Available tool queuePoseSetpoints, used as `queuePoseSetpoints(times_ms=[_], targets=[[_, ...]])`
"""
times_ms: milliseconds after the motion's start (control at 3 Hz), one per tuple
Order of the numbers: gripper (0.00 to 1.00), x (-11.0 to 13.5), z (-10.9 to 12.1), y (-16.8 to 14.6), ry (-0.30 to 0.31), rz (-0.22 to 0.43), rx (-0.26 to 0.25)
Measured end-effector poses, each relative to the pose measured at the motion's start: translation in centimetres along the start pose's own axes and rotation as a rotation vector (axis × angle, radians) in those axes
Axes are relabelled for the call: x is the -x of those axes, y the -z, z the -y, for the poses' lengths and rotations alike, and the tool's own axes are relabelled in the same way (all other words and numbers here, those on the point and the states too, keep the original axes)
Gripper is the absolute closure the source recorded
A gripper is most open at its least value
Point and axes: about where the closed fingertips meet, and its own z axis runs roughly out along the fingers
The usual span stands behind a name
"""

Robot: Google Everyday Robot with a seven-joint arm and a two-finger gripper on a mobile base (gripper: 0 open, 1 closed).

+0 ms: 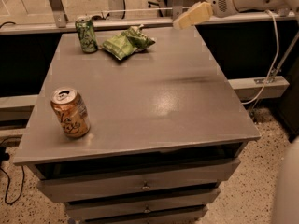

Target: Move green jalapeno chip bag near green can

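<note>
Bag (127, 42) lies just right of green can (87, 34). Gripper (191, 15) hangs farther right, empty, opening unclear. A careless sweep could topple the green can.

One camera looks down over the table (163, 83), hand (186, 18) at upper right.

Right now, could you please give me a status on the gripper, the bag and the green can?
Gripper up over table's back right, clear of bag. Bag lying beside green can, not touching. Nothing between them.
</note>
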Motion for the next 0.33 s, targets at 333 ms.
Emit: queuePoseSetpoints(times_ms=[333], targets=[[0.0,-1.92,0.31,1.35,-0.058,0.05,-0.032]])
